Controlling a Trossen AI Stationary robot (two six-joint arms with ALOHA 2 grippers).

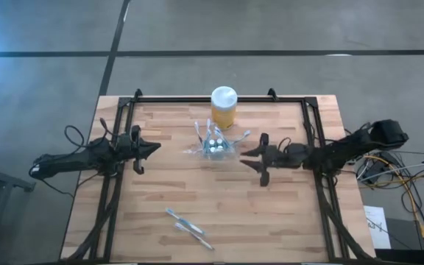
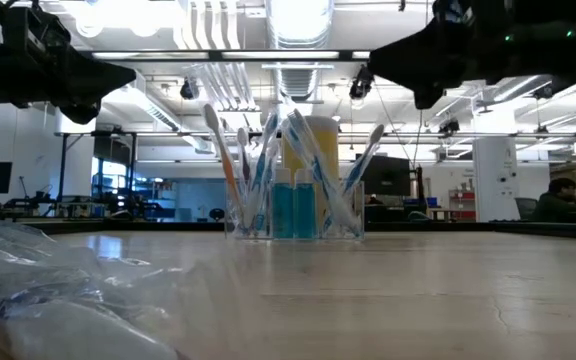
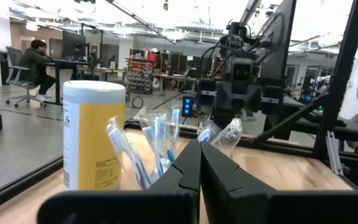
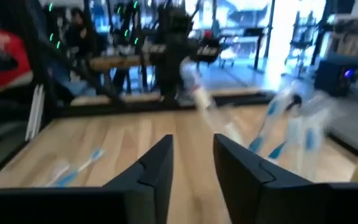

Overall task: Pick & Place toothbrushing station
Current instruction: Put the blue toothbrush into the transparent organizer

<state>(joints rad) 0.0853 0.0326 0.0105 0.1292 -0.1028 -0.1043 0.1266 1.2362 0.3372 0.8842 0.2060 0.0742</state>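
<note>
One robot arm waits and the other moves on either side of a clear cup full of toothbrushes.

The clear cup (image 1: pixel 216 146) stands near the middle of the wooden table (image 1: pixel 160 191), toward the far edge, with blue and white toothbrushes (image 2: pixel 313 170) sticking up out of it and small blue tubes (image 2: pixel 295 208) inside. A yellow jar (image 1: pixel 224 107) with a white lid stands just behind the cup. The left claw (image 1: pixel 156 149) hangs above the table to the left of the cup, and its two fingers are pressed together with nothing in them. The right claw (image 1: pixel 246 152) hangs just to the right of the cup, and its fingers (image 4: pixel 157 167) are apart and hold nothing. Two more wrapped toothbrushes (image 1: pixel 189 227) lie near the front edge of the table, well away from the cup.
</note>
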